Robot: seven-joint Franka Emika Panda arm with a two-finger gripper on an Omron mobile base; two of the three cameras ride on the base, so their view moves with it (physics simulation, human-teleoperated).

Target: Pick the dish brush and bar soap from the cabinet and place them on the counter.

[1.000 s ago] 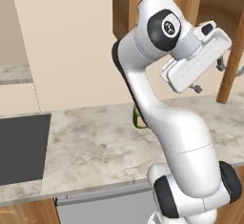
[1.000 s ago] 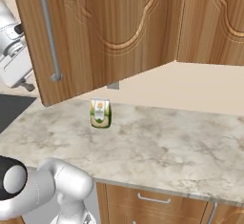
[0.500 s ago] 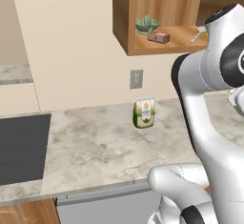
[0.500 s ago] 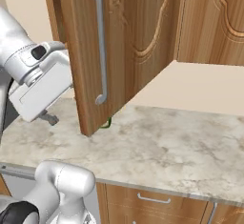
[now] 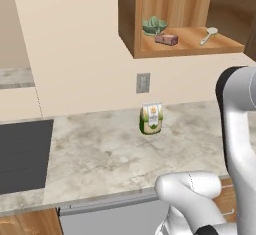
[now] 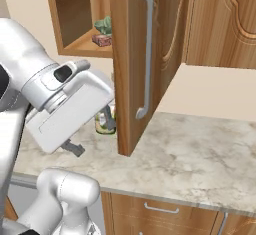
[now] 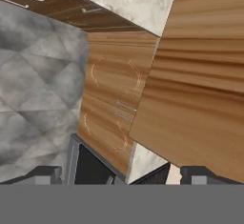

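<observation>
**Cabinet door now open wide, both items not yet picked**

Since half a second ago the door of the cabinet (image 6: 131,64) has swung further out, and the arm has moved away from the front of the shelf, so the inside is now free to see. The dish brush (image 5: 208,34) lies on the cabinet shelf at the right side, its round head toward the back. The bar soap (image 5: 166,39) lies on the same shelf, more to the left, just beside a green leafy item (image 5: 154,25). Both are apart from each other and nothing holds them.

The gripper (image 6: 90,131) hangs low beside the open door edge, near its long metal bar handle (image 6: 145,49), and its jaws are spread wide with nothing between them.

On the counter (image 5: 110,149) below stands only a green-and-orange packet (image 5: 151,118), under a wall outlet (image 5: 143,83). A dark cooktop (image 5: 22,154) is at the far left.

I judge that only the opening step is done. Picking the brush and the soap, and placing each on the counter, is all left
</observation>
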